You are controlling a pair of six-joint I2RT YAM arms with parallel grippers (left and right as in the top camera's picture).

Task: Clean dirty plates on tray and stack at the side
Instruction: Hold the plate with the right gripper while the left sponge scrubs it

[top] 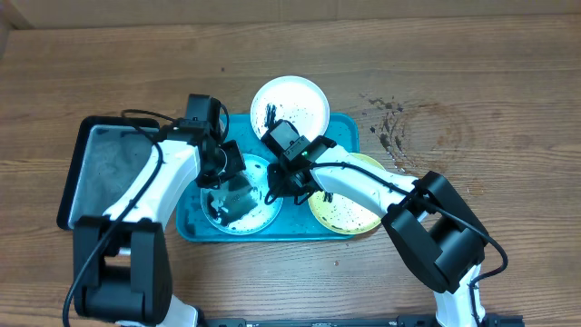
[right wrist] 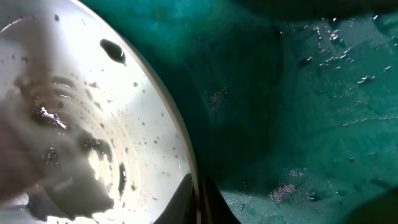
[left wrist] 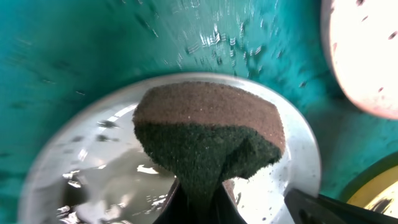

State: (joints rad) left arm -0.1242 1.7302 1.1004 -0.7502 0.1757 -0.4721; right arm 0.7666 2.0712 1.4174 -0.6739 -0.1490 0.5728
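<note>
Mid-scrub: my left gripper (left wrist: 198,200) clamps a sponge (left wrist: 208,134) over the light blue plate (left wrist: 300,158), my right gripper (right wrist: 199,202) pinching its rim; next, I judge, firm strokes across its soiled face.

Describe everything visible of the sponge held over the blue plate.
The sponge is a rounded, coarse pad in two layers: reddish-brown face, dark green scouring side. The left pincer squeezes its lower end, creasing it. It hangs over the wet, smeared light blue plate on the turquoise tray; contact with the plate cannot be told.
</note>
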